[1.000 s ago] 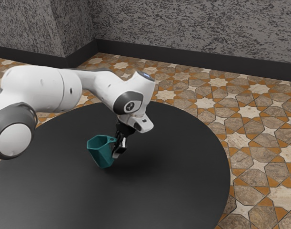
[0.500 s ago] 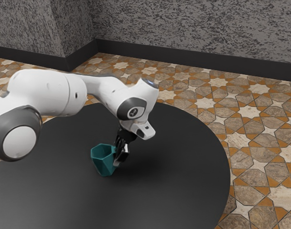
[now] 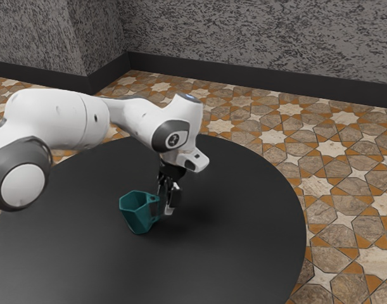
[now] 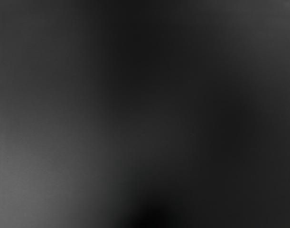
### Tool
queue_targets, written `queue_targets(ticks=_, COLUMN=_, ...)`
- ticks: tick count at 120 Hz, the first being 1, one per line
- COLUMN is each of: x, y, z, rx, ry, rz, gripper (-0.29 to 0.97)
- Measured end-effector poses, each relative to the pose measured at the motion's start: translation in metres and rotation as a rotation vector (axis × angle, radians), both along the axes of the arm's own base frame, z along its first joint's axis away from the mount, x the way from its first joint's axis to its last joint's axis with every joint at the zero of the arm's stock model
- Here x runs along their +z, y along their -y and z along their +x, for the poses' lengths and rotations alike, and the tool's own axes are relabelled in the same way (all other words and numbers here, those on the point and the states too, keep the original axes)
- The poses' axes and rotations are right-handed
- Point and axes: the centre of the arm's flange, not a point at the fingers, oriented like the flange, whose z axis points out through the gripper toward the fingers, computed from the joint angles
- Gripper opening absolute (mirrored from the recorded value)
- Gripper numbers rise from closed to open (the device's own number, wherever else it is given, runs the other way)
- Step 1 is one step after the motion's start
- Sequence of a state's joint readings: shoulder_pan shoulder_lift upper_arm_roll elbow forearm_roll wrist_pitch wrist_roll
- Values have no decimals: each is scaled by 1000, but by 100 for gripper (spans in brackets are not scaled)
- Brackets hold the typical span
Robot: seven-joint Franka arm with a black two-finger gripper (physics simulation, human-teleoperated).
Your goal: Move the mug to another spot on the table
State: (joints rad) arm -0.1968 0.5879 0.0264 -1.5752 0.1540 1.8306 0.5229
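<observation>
the white arm comes in from the exterior view's left and bends down over the round black table. the teal mug stands on the table top toward the exterior view's left of centre, mouth up and leaning a little, its handle on the side nearer the gripper. the gripper hangs pointing down just beside the mug, right at the handle and rim. whether it has hold of the mug or is merely against it, i cannot tell. further right the table is bare black, and beyond its edge lies a patterned tile floor under a grey wall.
</observation>
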Motion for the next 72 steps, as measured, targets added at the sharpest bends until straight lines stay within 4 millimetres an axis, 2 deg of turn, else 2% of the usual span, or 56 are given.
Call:
queue_targets(ticks=12, x=15, y=-5, z=8, rx=47, ry=64, rz=-51, gripper=65)
queue_targets(ticks=31, x=67, y=-18, z=16, rx=151, ry=184, rz=-121, gripper=67)
queue_targets(ticks=48, x=103, y=-22, z=17, rx=229, ry=253, rz=-170, gripper=67)
queue_targets(ticks=72, x=186, y=-36, z=6, rx=319, ry=364, rz=-203, gripper=68)
